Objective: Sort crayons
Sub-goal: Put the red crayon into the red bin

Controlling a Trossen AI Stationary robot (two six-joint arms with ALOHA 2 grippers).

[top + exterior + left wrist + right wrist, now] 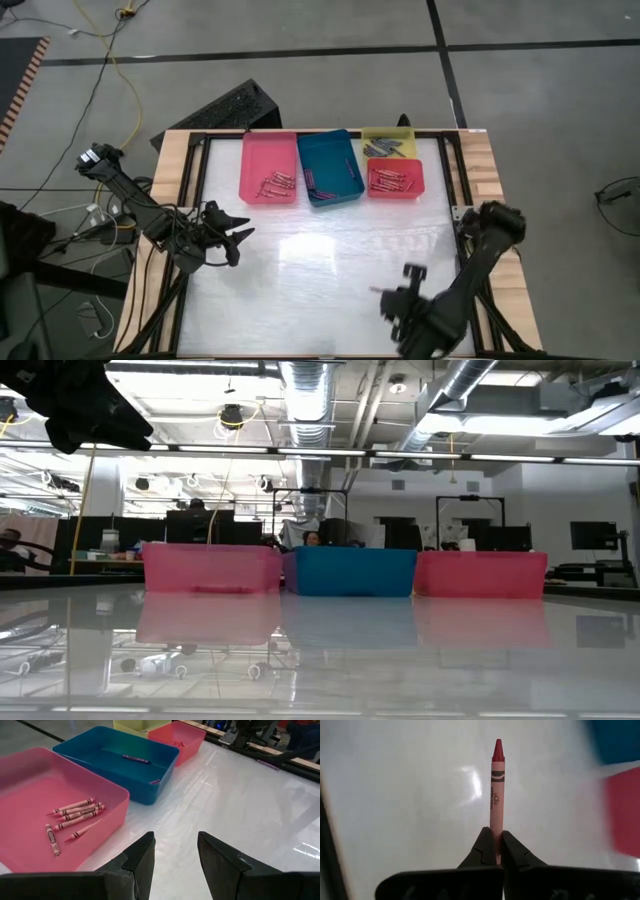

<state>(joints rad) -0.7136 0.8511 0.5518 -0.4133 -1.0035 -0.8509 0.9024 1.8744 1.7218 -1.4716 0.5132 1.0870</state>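
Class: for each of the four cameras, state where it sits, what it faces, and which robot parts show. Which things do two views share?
High: overhead, facing down; both arms, left claw.
Low: table height, facing the trays; left claw.
Left wrist: open left claw facing the pink tray.
Right wrist: right claw gripping a red crayon.
Shared: pink tray, teal tray.

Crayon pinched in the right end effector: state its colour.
Red thin wax crayon, paper-wrapped with a dark band; clearest in the right wrist view.

Four shallow plastic trays sit together at the far edge of the glossy white tabletop (320, 280): a pink rectangular tray (268, 150), a teal one (330, 150) beside it, then a red one (396, 190) with a yellow one (388, 133) behind.
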